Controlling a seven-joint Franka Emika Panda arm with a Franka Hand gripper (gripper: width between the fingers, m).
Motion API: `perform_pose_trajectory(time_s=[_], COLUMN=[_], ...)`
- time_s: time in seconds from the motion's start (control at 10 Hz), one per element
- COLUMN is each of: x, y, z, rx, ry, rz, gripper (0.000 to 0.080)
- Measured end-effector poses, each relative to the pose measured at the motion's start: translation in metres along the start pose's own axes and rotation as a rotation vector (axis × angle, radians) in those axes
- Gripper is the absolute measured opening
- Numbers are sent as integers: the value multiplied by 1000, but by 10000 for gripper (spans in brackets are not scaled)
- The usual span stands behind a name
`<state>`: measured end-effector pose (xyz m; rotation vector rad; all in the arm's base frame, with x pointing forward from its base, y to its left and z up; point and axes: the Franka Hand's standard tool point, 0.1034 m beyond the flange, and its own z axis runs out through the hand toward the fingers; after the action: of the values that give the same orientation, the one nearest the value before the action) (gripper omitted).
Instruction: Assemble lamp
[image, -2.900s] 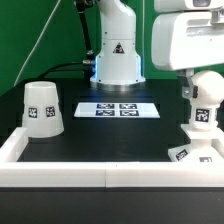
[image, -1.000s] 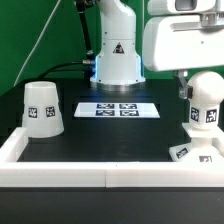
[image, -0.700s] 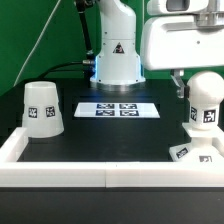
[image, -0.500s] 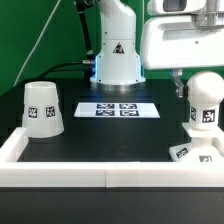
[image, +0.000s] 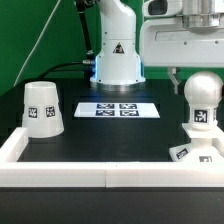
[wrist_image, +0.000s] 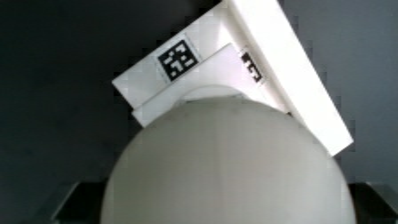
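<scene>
My pincer (image: 198, 70) has closed on the bulb (image: 200, 103). The bulb stays upright on the base (image: 196, 154) at the front corner of the counter (image: 110, 135), on the exterior view's right. I judge the shade (image: 42, 108) comes next.

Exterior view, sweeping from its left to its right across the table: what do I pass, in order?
shade → marker board → bulb
</scene>
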<state>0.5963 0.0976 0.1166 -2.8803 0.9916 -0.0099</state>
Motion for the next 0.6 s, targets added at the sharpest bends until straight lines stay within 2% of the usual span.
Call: perform_pose_trajectory(time_s=[0.2, 0.5, 0.6], x=[-1, -1, -1], y=[1, 0, 0], z=[0, 1, 1], rx=[13, 17, 18], ry=[-41, -52, -52], rz=[197, 345, 322], gripper=[580, 580, 580])
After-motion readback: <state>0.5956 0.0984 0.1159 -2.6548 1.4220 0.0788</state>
